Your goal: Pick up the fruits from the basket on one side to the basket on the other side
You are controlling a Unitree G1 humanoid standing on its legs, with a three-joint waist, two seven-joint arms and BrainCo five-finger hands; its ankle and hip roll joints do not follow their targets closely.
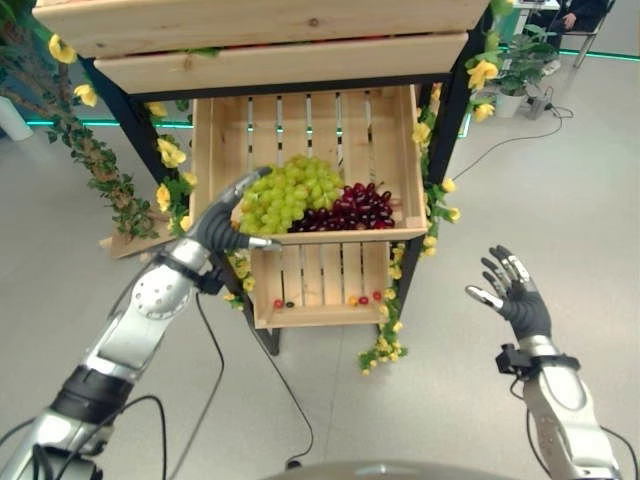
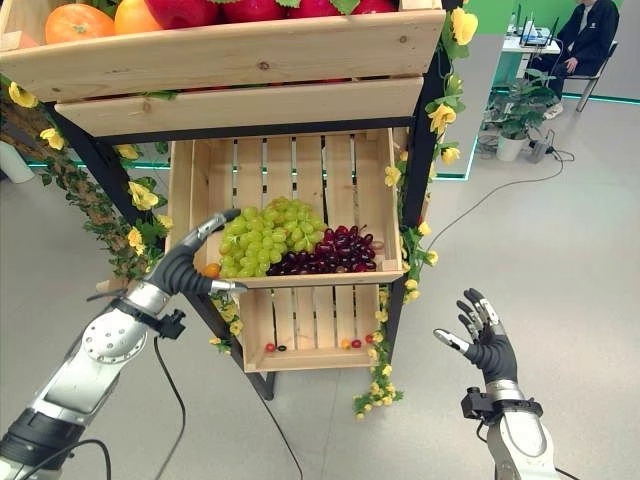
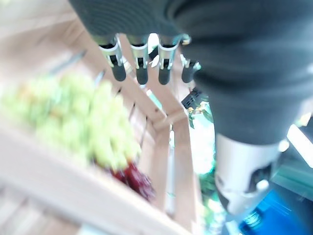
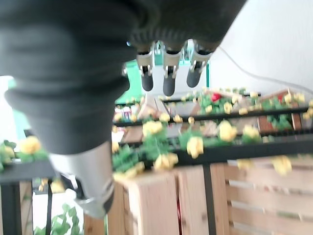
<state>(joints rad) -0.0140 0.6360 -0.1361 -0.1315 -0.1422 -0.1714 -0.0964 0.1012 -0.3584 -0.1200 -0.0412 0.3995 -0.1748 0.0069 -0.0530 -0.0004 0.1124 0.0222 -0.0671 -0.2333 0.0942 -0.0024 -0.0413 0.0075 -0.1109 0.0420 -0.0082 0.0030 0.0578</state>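
We see our right robot hand (image 1: 515, 290) at 4 o'clock, fingers spread, holding nothing; our left robot hand (image 1: 222, 222), fingers relaxed, reaches the green grapes (image 1: 290, 192) in the wooden crate (image 1: 405, 150).

Yellow flowers (image 1: 171, 153) deck the stand; a seated person (image 2: 586, 32) behind.

Wooden crate shelf (image 2: 385, 200) holds green grapes (image 2: 262, 238) beside dark grapes (image 2: 335, 250).

Crates (image 1: 405, 150): pale unfinished slatted wood, matt. Frame (image 1: 452, 120): black metal. Green grapes (image 1: 290, 192) matt; red grapes (image 1: 360, 208) glossy.
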